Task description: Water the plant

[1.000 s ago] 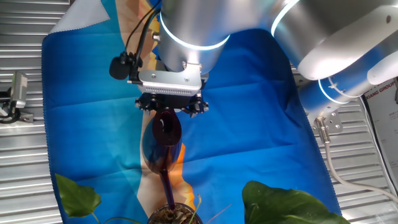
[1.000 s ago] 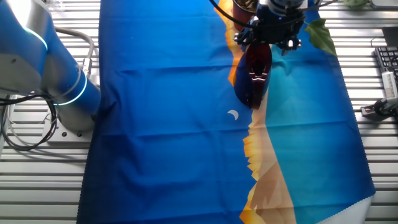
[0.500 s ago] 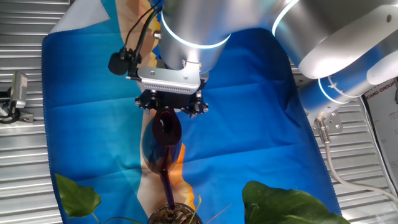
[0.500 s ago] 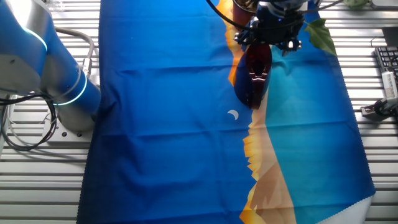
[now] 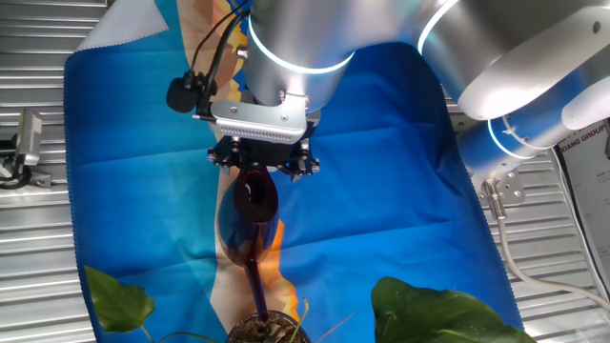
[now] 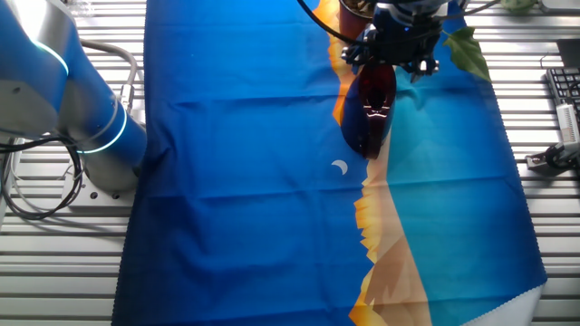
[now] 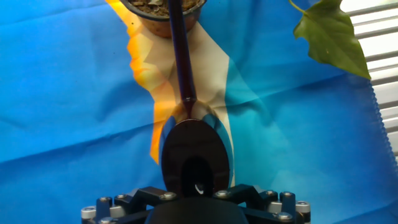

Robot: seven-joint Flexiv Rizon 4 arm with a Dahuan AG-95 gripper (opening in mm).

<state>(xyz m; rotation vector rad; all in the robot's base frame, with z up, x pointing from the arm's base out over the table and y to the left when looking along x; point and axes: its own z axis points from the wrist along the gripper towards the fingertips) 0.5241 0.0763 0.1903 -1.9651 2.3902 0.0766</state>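
So your gripper (image 5: pixel 259 164) is hanging over the blue cloth (image 5: pixel 381 171) with the dark red watering vessel (image 5: pixel 250 214) right under it. The jaws look open over the back end of the vessel's body, though any contact is hidden under the hand in every view, so take that as my read, not a sure thing.

The plant (image 5: pixel 267 329) sits at the bottom edge of one fixed view. You only get the rim of its small pot, with brown soil and dry stalks, plus broad green leaves either side. In the hand view the pot (image 7: pixel 163 9) is at the top edge and the long spout (image 7: pixel 180 59) runs straight up and over the soil.

Handling-wise, the plant isn't something you grab at all. It looks light and easy to tip, and the leaves (image 7: pixel 329 34) are soft, so just keep the spout off the rim and stalks.

The vessel is the thing you're managing. It looks glossy and hard, probably slick plastic or glass, so a smooth rounded body could twist in a two-finger pinch. With that long spout out front, I'd guess the weight pulls forward as you tilt. Holding it at the back of the bulb is the sensible spot. Tilt slowly.
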